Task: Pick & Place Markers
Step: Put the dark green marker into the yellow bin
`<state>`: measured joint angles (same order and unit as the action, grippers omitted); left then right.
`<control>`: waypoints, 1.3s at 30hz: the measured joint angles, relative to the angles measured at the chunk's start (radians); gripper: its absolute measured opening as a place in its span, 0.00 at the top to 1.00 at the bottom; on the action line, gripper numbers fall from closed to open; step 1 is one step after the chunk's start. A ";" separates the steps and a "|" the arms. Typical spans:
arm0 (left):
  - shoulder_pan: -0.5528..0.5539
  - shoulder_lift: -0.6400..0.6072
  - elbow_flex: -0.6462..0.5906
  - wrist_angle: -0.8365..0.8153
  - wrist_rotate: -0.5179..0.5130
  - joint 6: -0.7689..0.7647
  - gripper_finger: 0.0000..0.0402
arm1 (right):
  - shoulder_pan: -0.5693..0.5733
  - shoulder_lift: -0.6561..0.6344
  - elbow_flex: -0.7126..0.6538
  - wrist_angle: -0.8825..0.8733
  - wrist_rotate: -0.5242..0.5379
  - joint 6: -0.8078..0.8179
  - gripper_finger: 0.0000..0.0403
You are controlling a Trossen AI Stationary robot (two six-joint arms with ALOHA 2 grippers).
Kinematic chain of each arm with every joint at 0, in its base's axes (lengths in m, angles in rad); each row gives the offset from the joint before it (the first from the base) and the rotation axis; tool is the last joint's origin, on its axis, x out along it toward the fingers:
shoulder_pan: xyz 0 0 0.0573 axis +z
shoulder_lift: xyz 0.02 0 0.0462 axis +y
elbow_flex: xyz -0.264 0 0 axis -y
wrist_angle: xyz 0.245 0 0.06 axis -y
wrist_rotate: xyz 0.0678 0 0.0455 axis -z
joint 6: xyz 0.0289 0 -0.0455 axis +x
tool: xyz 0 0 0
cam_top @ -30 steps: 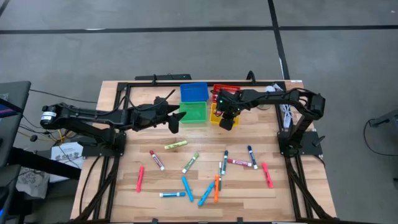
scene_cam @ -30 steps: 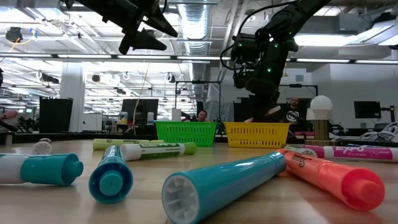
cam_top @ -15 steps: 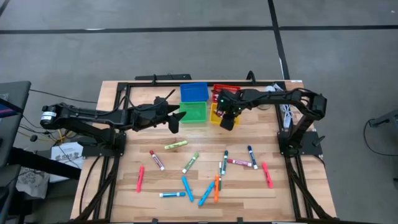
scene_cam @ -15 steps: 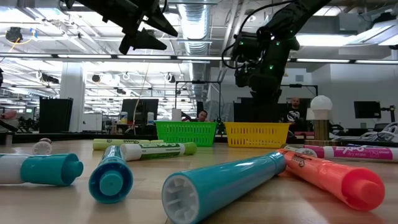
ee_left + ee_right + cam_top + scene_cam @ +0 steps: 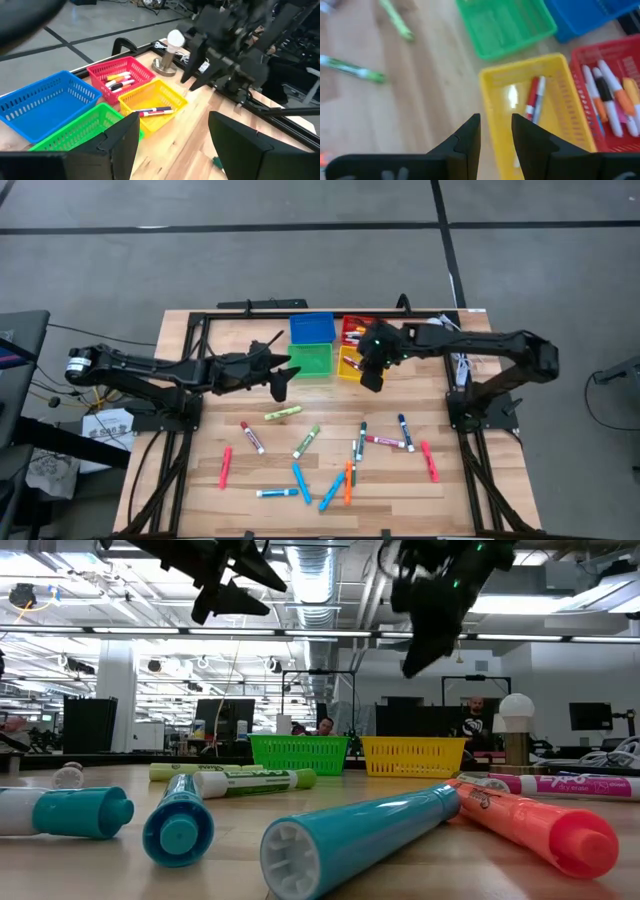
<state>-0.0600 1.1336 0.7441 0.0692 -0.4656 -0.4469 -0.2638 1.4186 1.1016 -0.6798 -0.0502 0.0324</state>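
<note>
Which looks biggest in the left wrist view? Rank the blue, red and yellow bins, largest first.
1. blue bin
2. red bin and yellow bin: they look alike, so I leave them unranked.
The blue one also sits nearer the camera, which may exaggerate it.

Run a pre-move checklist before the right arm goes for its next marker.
1. Right gripper empty: ok, jaws slightly apart with nothing between them.
2. Last marker delivered: ok, it lies in the yellow bin.
3. Right gripper clear of the bins: ok, in the low view it hangs well above them.
4. Left gripper out of the way: ok, open and raised beside the green bin.
5. Markers left to pick: ok, many lie loose on the table.
6. Next target isolated: cannot tell, several markers cross or touch near the middle.
</note>
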 joint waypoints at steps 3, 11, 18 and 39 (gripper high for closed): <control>-0.018 0.000 0.000 0.000 0.001 0.000 0.41 | 0.055 -0.037 0.000 -0.005 -0.001 0.042 0.75; -0.068 0.000 0.000 0.000 -0.001 0.000 0.41 | 0.236 -0.058 0.000 -0.007 -0.002 0.167 0.75; -0.107 0.001 0.000 0.000 0.000 -0.001 0.41 | 0.382 -0.006 0.002 0.028 0.001 0.285 0.75; -0.191 0.001 -0.006 0.005 0.000 -0.007 0.41 | 0.623 0.273 0.000 0.106 -0.010 0.456 0.75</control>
<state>-0.2512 1.1343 0.7383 0.0742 -0.4660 -0.4541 0.3591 1.6920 1.1019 -0.5734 -0.0598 0.4879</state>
